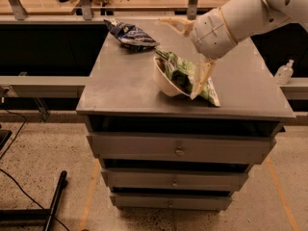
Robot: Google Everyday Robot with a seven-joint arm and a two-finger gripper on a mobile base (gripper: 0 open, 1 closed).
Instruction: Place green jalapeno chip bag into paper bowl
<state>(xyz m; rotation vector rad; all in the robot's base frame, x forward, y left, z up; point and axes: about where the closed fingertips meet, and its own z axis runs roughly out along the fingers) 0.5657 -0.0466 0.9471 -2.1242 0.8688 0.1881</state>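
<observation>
One relation decides my next move: the green jalapeno chip bag (pixel 180 71) lies right under the gripper (pixel 178 57), its long axis slanting away below the lower finger, across the tipped paper bowl (pixel 161 81). The fingers (pixel 202 76) are spread wide, grasping nothing (one crosses the bag's front). I judge a straight lift-away safest.

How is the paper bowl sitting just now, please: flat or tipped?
Tipped: the paper bowl rests on its edge, mouth toward the green jalapeno chip bag, under the open pincer.
</observation>
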